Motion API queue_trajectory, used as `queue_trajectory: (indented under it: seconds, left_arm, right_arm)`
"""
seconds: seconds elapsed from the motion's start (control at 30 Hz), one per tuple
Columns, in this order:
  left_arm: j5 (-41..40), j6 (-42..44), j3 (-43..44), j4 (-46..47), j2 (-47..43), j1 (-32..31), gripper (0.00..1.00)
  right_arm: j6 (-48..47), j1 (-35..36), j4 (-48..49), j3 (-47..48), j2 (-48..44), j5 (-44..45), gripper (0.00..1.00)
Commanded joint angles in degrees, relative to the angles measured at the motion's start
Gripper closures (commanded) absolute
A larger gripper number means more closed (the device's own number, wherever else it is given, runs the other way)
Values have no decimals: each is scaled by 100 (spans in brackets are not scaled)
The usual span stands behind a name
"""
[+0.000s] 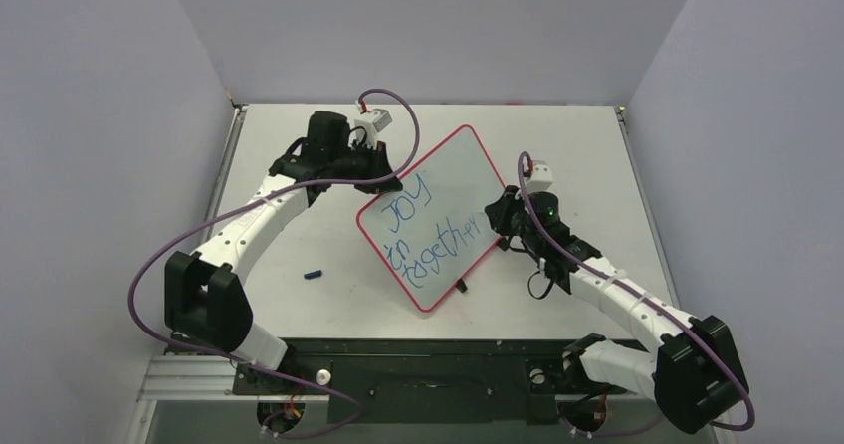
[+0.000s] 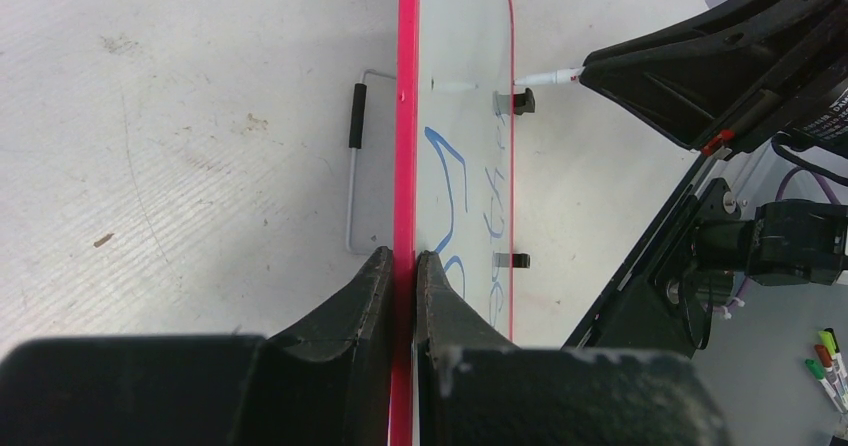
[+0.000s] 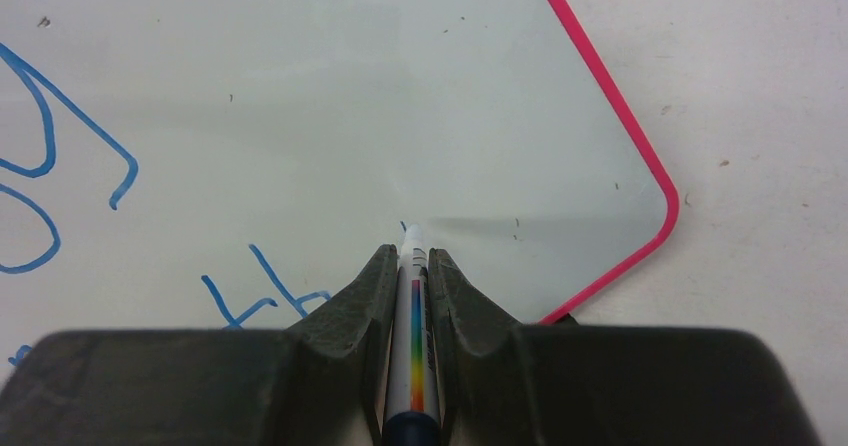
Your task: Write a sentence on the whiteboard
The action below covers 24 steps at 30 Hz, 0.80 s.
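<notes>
The whiteboard [image 1: 435, 217], white with a red-pink frame, lies tilted at mid-table and carries blue handwriting reading roughly "JOY in together". My left gripper [image 1: 383, 167] is shut on its upper-left edge; in the left wrist view the frame [image 2: 405, 116] runs between the jaws of the left gripper [image 2: 404, 258]. My right gripper [image 1: 493, 223] is shut on a white marker [image 3: 412, 326] with a rainbow stripe and dark end. The marker's tip sits on the whiteboard [image 3: 350, 96] just right of the last blue strokes, as the right gripper [image 3: 411, 253] shows. From the left wrist the marker [image 2: 548, 76] pokes at the board.
A small blue cap [image 1: 315, 274] lies on the table left of the board. Two black feet [image 2: 522, 101] stick out from the board's lower edge, and a wire stand with a black sleeve [image 2: 355, 116] shows behind it. Spare markers [image 2: 828, 366] lie off the table's edge.
</notes>
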Motion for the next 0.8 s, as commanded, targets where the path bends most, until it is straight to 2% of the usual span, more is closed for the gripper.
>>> queue_trajectory:
  seconds: [0.0,0.5,0.77]
  left_arm:
    - [-454,249,-48,0,-148,9,100]
    - [-411,253,-156,167,-217,32,100]
    - [-384,248,-161,198,-197,45,100]
  right_arm:
    - [168,-46,558,60,120,-270,100]
    - [198,-53,687,-158,500,-194,100]
    - [164,-60,566,-423,381,-109,100]
